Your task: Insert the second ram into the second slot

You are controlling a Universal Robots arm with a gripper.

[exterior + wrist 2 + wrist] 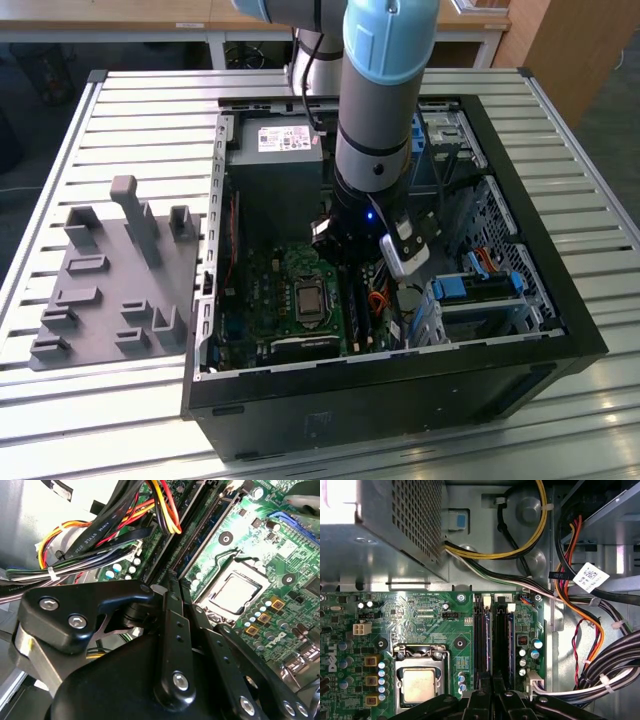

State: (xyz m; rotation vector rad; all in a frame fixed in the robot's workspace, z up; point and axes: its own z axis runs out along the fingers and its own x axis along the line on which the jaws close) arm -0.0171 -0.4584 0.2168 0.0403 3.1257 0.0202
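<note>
While the Universal Robots arm (375, 90) stands almost upright over the open computer case (560, 300), its wrist reaches down into the case's middle, with a small blue light glowing on the wrist housing. The gripper (352, 262) hangs low above the motherboard (270, 300), just to the exterior view's right of the CPU socket (308, 297) and directly over the memory slots.

In the first wrist view, the black fingers (487, 697) come together over the two long parallel slots beside the CPU socket (419, 684). Both slots hold blue sticks seated edge-on: one (486, 640) farther from the socket and the second ram (509, 642) in the slot nearer to it, lying level between its white end latches. The fingertips sit right at the sticks' near ends, and I cannot tell whether the jaws are pinching a stick or simply resting closed above them.

In the second wrist view, the gripper's linkage (170, 645) fills the foreground, its fingers drawn narrow and pointing along the slot rows (200, 535), with the cable bundle (105, 525) of red, yellow and black wires running close beside it.

Outside the case, a grey fixture plate (110, 280) with upright blocks lies on the slatted table (100, 110), well apart from the arm. The power supply (275, 165) sits at the far end of the case.
</note>
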